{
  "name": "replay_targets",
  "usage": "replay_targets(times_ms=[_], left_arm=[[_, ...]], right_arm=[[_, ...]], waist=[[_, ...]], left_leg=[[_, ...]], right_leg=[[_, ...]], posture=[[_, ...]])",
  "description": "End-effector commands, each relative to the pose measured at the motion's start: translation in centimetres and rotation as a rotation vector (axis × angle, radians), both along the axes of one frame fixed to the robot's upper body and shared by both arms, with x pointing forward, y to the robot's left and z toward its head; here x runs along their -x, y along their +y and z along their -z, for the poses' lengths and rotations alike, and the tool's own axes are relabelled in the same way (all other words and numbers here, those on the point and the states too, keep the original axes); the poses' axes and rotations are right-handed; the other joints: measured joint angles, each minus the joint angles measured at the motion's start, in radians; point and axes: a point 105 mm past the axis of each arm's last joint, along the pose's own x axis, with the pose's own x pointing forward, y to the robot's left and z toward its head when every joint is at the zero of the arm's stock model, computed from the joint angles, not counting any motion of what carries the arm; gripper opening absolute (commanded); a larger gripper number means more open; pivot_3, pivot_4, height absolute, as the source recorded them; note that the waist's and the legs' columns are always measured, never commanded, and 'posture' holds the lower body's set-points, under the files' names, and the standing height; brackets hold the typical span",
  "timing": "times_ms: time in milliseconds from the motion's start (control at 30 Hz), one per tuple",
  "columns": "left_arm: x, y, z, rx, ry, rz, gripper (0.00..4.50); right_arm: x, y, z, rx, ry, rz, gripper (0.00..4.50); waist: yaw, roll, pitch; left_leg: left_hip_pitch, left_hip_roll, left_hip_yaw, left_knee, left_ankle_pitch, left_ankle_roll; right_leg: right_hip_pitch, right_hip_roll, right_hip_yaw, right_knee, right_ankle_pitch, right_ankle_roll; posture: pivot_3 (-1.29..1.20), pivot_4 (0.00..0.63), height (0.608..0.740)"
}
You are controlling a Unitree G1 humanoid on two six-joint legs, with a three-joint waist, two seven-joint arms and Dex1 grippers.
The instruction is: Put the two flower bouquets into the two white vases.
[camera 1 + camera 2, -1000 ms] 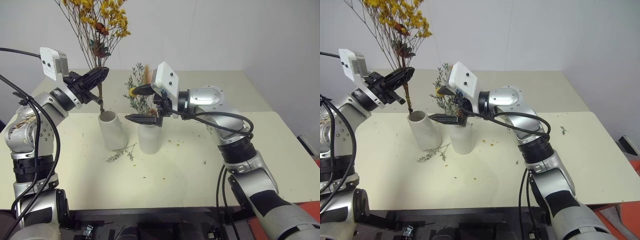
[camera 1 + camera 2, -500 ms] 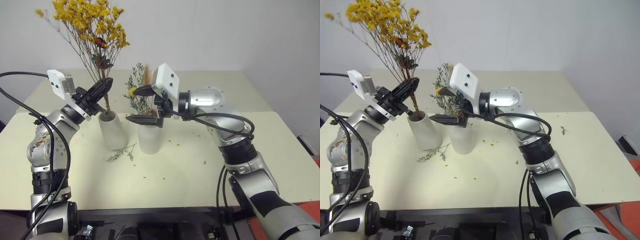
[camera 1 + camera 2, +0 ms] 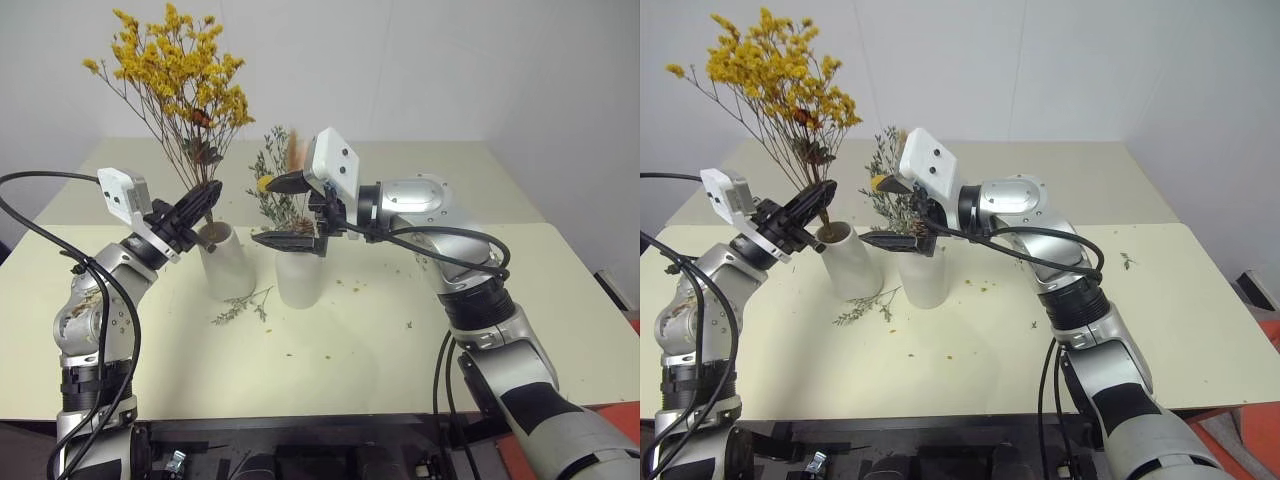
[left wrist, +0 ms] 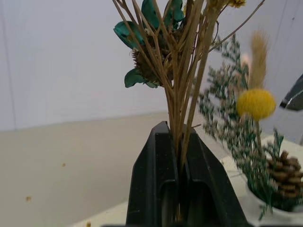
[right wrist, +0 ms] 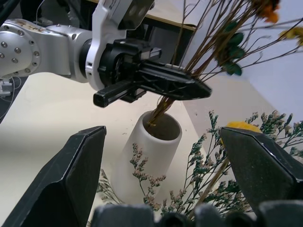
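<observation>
Grey-green bouquet (image 3: 272,190) sits in bottle vase (image 3: 299,277); left gripper (image 3: 203,196) (pinching stems) lowers yellow bouquet (image 3: 180,80) into cylinder vase (image 3: 226,260), right gripper (image 3: 290,210) spread.

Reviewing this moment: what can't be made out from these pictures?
- Mustard-yellow dried bouquet: stem ends hidden inside the plain white cylinder vase, head views; depth unknown.
- White bottle-shaped vase: neck hidden by the right hand and grey-green sprig bouquet.
- Left wrist view: flower heads cut off by the edge.
</observation>
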Motion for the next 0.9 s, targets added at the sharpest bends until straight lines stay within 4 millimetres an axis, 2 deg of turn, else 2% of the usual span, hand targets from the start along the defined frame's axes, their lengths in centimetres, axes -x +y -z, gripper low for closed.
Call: replay_targets(times_ms=[33, 333, 433, 767, 900], left_arm=[[0.9, -0.3, -1.6, 0.004, -0.056, 0.008, 0.96], [2.7, -0.1, -1.1, -0.028, -0.028, -0.006, 3.72], [3.5, 0.2, -0.7, -0.045, -0.009, -0.02, 4.46], [6.0, 1.4, -0.3, -0.127, 0.041, -0.032, 4.46], [6.5, 1.7, -0.7, -0.155, 0.03, -0.024, 4.46]], right_arm=[[0.8, 0.0, -1.0, -0.02, -0.037, -0.027, 4.5], [0.9, 0.1, -0.8, -0.013, -0.032, -0.029, 4.5], [0.9, 0.1, -0.7, -0.011, -0.031, -0.031, 4.5], [1.0, 0.0, -0.4, -0.002, -0.03, -0.038, 4.5], [1.0, 0.0, -0.4, 0.0, -0.031, -0.039, 4.5]], waist=[[0.0, 0.0, 0.0], [-0.003, 0.0, 0.0], [-0.002, 0.0, 0.0], [0.0, 0.0, 0.0], [0.0, 0.0, 0.0]], left_leg=[[0.0, 0.0, 0.0, 0.0, 0.0, 0.0], [0.0, 0.0, 0.0, 0.0, 0.0, 0.0], [0.0, 0.001, 0.0, 0.0, 0.0, 0.0], [0.0, 0.001, 0.0, 0.0, 0.0, 0.0], [0.001, 0.001, 0.0, 0.0, 0.0, 0.0]], right_leg=[[0.0, 0.0, 0.0, 0.0, 0.0, 0.0], [0.0, 0.0, 0.0, 0.0, 0.0, 0.0], [0.0, 0.0, 0.0, 0.0, 0.0, 0.0], [0.0, 0.0, 0.0, -0.001, -0.001, 0.001], [0.0, 0.0, 0.0, -0.001, -0.002, 0.002]], posture=[[0.0, 0.15, 0.74], [0.0, 0.15, 0.74], [0.0, 0.15, 0.74], [0.0, 0.15, 0.74], [0.0, 0.15, 0.74]])
